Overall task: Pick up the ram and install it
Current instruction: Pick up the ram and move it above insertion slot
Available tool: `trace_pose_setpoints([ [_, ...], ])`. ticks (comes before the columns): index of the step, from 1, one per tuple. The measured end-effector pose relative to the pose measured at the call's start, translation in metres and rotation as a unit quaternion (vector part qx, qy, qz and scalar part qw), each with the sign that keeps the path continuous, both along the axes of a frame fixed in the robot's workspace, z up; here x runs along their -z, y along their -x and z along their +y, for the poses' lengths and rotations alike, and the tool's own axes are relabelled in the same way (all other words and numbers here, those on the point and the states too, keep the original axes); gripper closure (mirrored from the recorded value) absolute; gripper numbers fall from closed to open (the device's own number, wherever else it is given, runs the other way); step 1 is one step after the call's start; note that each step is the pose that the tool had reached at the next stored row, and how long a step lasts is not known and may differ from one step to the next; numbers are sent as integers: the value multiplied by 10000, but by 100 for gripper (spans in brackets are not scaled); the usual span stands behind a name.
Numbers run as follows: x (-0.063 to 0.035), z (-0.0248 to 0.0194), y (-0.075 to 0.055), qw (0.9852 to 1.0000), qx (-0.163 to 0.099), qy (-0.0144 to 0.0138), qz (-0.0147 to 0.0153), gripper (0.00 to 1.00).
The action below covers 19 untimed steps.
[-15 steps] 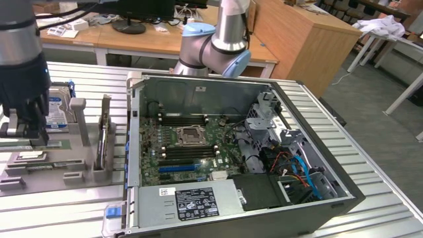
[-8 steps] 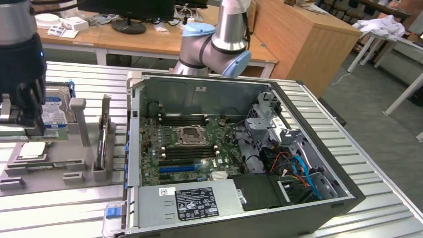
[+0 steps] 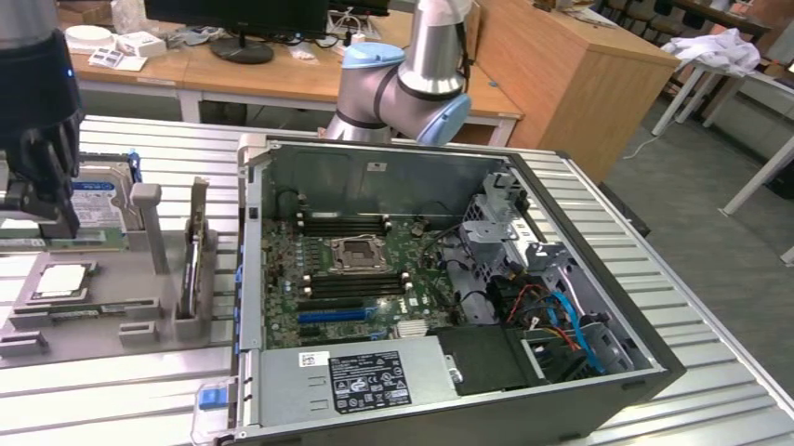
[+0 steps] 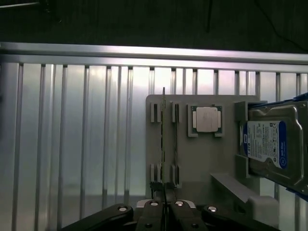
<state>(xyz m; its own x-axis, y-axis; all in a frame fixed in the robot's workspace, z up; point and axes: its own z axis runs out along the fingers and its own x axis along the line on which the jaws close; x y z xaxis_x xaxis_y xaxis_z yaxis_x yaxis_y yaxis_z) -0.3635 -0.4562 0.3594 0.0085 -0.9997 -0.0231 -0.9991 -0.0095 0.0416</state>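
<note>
Wrist view: gripper fingers pressed together, clamped on ram. Other ram stood on edge in grey holder. Processor and hard drive seated alongside. Exterior view: open computer case placed toward exterior view's right of holder.

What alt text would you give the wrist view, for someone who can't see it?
The gripper is shut on the ram, seen edge-on as a thin line over a grey tray. The tray also holds a silver processor chip and a blue-labelled hard drive, on a ribbed metal table.
</note>
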Motion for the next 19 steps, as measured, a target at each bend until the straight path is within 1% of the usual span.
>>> trace_pose_setpoints([
  [12, -266, 0, -3, 10000, 1, 0, 0, 88],
  [19, -394, 0, -5, 10000, 1, 0, 0, 88],
])
